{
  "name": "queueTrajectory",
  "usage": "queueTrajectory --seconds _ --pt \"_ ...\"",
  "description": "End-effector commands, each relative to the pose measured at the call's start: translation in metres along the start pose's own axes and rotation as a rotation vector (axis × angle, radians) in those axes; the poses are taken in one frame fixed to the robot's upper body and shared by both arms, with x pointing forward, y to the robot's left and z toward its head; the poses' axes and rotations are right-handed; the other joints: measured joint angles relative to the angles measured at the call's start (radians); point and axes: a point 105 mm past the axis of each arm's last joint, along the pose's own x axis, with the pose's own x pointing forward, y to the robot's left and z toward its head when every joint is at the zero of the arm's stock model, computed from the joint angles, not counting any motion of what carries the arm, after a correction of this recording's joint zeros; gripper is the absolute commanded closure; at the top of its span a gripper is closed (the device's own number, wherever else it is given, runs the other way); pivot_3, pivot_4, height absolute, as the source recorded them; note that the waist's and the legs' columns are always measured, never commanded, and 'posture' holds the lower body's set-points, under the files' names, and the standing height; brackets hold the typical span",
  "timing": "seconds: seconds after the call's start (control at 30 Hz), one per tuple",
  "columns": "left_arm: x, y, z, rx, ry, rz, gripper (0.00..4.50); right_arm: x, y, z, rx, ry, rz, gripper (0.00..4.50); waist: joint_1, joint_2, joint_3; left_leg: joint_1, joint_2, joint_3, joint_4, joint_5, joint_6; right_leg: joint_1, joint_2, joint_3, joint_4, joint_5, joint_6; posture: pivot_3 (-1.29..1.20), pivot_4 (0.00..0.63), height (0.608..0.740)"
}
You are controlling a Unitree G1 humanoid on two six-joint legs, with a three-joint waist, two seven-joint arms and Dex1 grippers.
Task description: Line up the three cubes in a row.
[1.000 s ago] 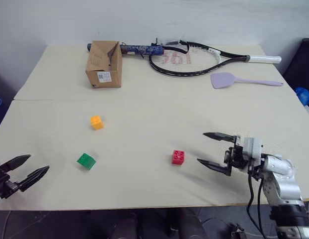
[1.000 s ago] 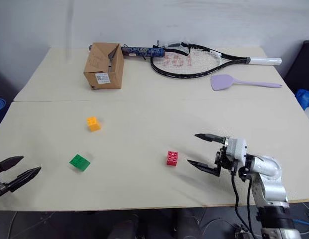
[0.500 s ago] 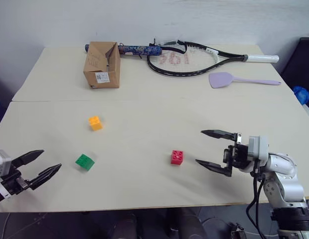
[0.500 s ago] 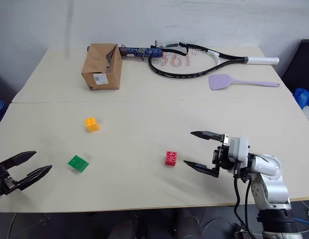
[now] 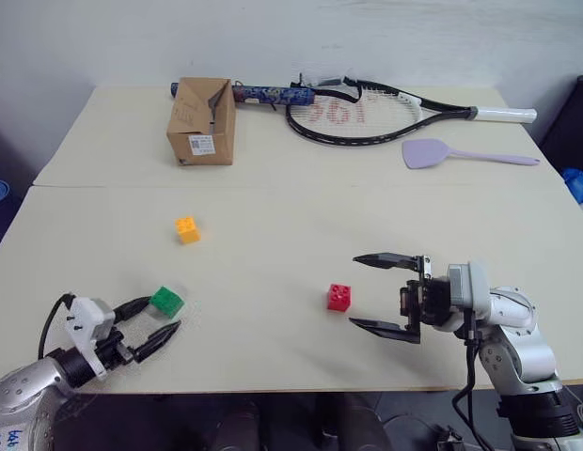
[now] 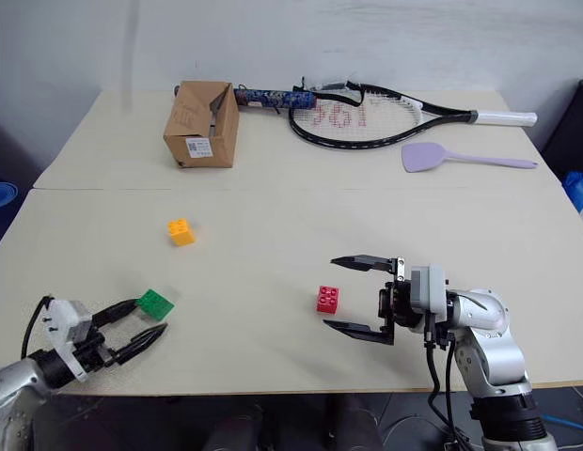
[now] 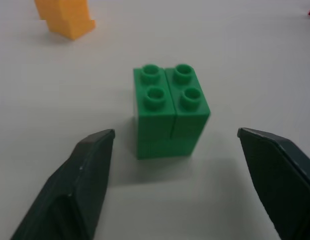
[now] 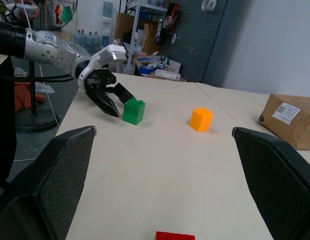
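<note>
Beige table [image 5: 291,216], three bricks spread apart, no row yet. Left gripper [image 5: 156,320] jaws apart, straddling green cube [image 5: 165,301] without touching it. Right gripper [image 5: 376,293] spread wide, empty, red cube [image 5: 338,297] just beside its fingertips. Yellow-orange cube [image 5: 186,229] sits farther back, nearer cardboard box [image 5: 203,133].
</note>
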Motion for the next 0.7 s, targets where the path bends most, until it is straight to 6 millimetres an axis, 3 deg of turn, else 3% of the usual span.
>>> queueTrajectory --seconds 0.03,0.2,0.37,0.5,0.7 --pt "0.009 -0.003 0.001 0.016 -0.019 -0.019 1.49 -0.002 0.003 0.003 -0.012 0.011 0.006 0.00 0.001 0.000 0.000 0.000 0.000 0.000 0.000 0.000 0.000 0.000 0.000 0.000 0.000 0.000 0.000 0.00 0.150 0.740" --pt "0.021 -0.007 0.008 0.028 -0.039 -0.047 2.96 -0.008 0.006 -0.003 0.003 0.049 -0.023 0.00 0.004 0.000 0.000 0.000 0.000 0.000 0.000 0.000 0.000 0.000 0.000 0.000 0.000 0.000 0.000 0.00 0.150 0.740" --pt "0.040 -0.013 0.040 0.104 -0.083 -0.189 3.01 -0.023 0.006 -0.003 0.000 0.094 -0.076 0.00 0.006 -0.001 0.000 0.000 0.000 0.000 0.000 0.001 0.001 0.001 0.000 -0.001 0.000 0.000 0.000 0.00 0.150 0.740" --pt "0.081 -0.047 0.068 0.315 -0.023 -0.560 3.01 -0.044 0.007 -0.004 0.009 0.155 -0.145 0.00 0.031 0.000 0.000 0.000 -0.001 -0.001 0.001 0.001 0.001 0.002 0.000 -0.002 0.001 0.000 0.000 0.00 0.150 0.740" --pt "0.136 -0.071 0.083 0.421 0.012 -0.795 3.01 -0.060 0.009 -0.006 0.018 0.212 -0.226 0.00 0.028 0.000 0.000 0.000 -0.001 0.002 0.001 0.002 0.001 0.003 0.004 0.000 0.002 0.001 0.002 0.00 0.150 0.740"
